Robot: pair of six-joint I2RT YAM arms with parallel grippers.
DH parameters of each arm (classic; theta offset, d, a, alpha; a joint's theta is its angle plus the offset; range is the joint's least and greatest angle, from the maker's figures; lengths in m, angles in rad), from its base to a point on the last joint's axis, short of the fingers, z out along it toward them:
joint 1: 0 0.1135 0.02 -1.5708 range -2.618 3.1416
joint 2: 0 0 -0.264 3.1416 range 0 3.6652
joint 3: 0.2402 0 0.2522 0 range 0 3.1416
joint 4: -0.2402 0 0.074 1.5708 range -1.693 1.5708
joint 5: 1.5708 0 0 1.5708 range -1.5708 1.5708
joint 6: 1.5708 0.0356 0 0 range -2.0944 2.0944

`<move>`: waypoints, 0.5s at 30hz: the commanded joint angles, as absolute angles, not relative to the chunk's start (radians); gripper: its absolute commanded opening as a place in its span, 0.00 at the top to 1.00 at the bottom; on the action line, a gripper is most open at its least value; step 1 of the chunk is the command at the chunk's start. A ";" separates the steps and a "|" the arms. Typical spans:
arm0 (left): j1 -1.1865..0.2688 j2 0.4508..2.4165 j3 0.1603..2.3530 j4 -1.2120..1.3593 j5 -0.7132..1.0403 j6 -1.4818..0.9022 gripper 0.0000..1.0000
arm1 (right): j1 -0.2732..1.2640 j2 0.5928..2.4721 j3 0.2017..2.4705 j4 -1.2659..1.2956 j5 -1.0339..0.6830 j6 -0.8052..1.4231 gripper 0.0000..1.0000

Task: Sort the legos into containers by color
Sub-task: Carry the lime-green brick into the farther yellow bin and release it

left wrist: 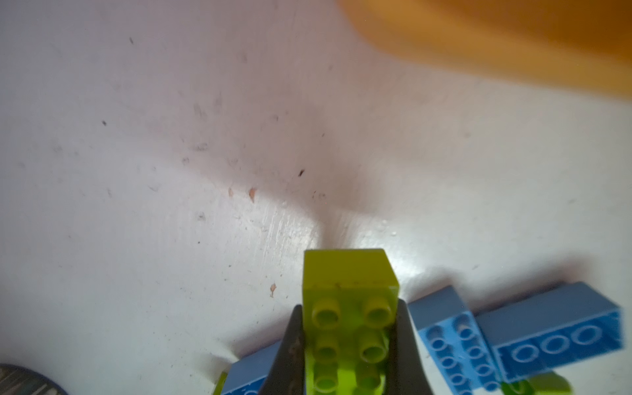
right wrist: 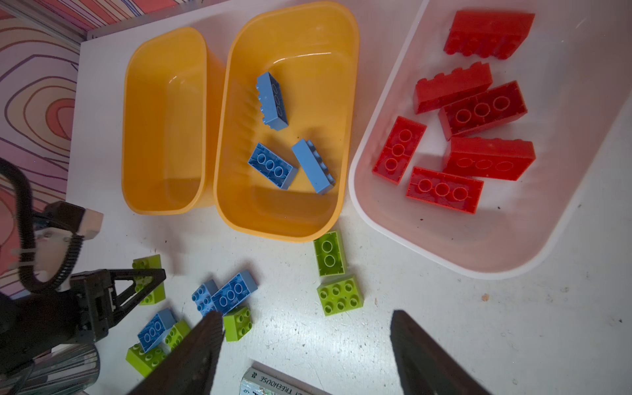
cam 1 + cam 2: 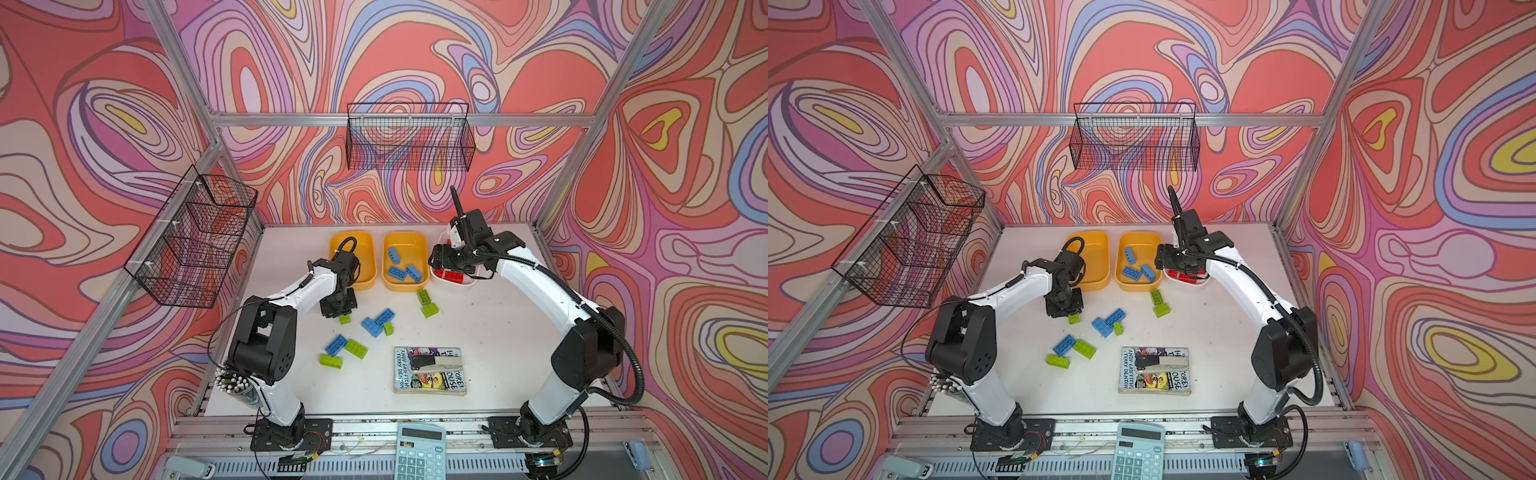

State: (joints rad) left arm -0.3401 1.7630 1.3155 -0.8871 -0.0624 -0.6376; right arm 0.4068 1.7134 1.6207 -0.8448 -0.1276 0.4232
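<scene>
Held: short lime brick point(image 1: 345, 273), studs facing the wrist camera, pinched between the dark fingers point(image 1: 290, 342) of your left claw point(image 1: 350, 307), one finger on each side. Claw clenched on it. In both top views that claw points straight down at the bench point(image 3: 498, 332), the brick showing under it, just in front of the left orange tub point(image 3: 368, 257). You cannot tell whether the brick is clear of the bench or resting on it

Loose blue bricks point(image 3: 384, 316): three on the bench. Two touch each other just right of your left claw. The third is nearer the front edge, lying beside lime ones

Loose lime bricks point(image 3: 430, 309): five. Two sit just in front of the middle orange tub point(image 3: 405, 286), one is against the blue pair, two are beside the third blue

Tubs run in a row at the back of the bench, the two orange ones side by side. The middle orange tub holds three sorted blue bricks point(image 2: 273, 164). The white tub point(image 2: 444, 246), just beside it on the right, holds six red bricks point(image 2: 444, 189), several upside down

Right claw point(image 2: 306, 314): released, fingers wide apart, nothing between them. In both top views it hangs by the white tub's left edge

Further out: book point(image 3: 432, 384) near the front middle of the bench with a stapler point(image 3: 432, 363) lying on it, calculator point(image 3: 419, 453) on the front rail, black wire baskets point(image 3: 409, 137) on the walls
</scene>
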 commanded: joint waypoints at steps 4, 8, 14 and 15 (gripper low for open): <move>-0.340 1.846 1.635 -0.978 -0.132 -0.558 0.88 | 0.404 1.740 1.660 -0.847 -0.137 0.420 0.18; -0.340 2.040 1.919 -1.037 -0.150 -0.502 0.88 | 0.403 1.741 1.660 -0.842 -0.129 0.420 0.18; -0.312 2.255 2.176 -1.091 -0.127 -0.469 0.71 | 0.403 1.719 1.657 -0.841 -0.102 0.434 0.18; -0.308 2.273 2.202 -1.100 -0.118 -0.469 0.64 | 0.403 1.713 1.655 -0.844 -0.094 0.436 0.18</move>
State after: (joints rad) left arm -0.3283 2.2307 2.1376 -0.9958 -0.1246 -0.4969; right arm 0.4068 1.7317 1.6382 -0.8440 -0.1219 0.4267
